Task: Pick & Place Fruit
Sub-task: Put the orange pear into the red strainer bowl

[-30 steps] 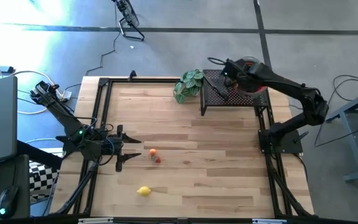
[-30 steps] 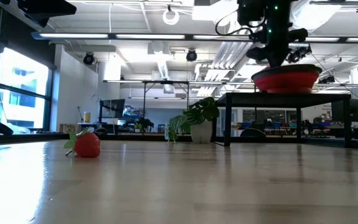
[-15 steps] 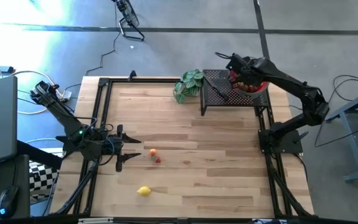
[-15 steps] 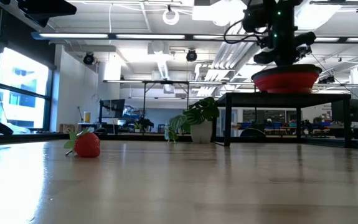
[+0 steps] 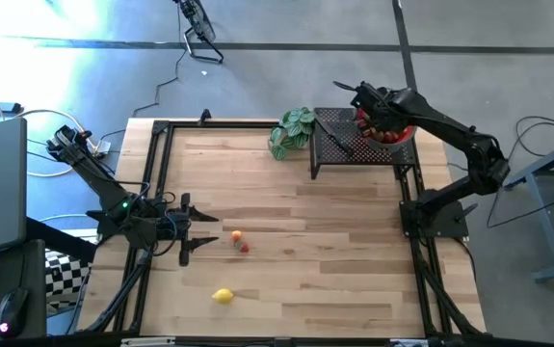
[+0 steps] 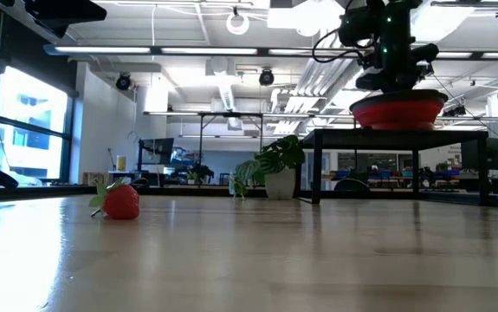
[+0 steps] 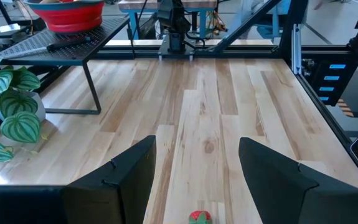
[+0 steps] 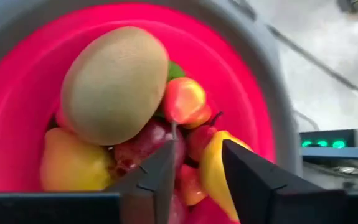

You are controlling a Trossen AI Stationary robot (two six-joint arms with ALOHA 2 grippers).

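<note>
Three small fruits lie on the wooden table in the high view: an orange one (image 5: 236, 235), a red strawberry (image 5: 244, 247) and a yellow lemon (image 5: 223, 296). The strawberry (image 6: 121, 201) also shows in the low view. My left gripper (image 5: 204, 231) waits open at the table's left, with the strawberry (image 7: 198, 217) just ahead of its fingers. My right gripper (image 8: 198, 155) is open and points down into the red bowl (image 5: 399, 136) on the black stand. The bowl holds a brown kiwi (image 8: 113, 84), a peach-coloured fruit (image 8: 183, 99), a yellow fruit (image 8: 73, 165), a dark red one (image 8: 144, 146) and a yellow curved one (image 8: 213, 174). My right gripper comes from above into the red bowl. Its fingertips (image 8: 168, 155) stand on either side of a small red fruit (image 8: 197, 140), between the dark red fruit and the yellow curved one. Whether they touch any fruit, I cannot tell.
The bowl (image 6: 397, 113) sits on a black mesh stand (image 5: 339, 145) at the table's far right. A green leafy plant (image 5: 291, 130) stands beside the stand's left leg. A black frame runs round the table's edges. Bare wood lies between the loose fruits and the stand.
My right gripper has moved a little toward the table's right, staying above the red bowl, and is still moving slowly. The fruits and my left arm have kept still.
</note>
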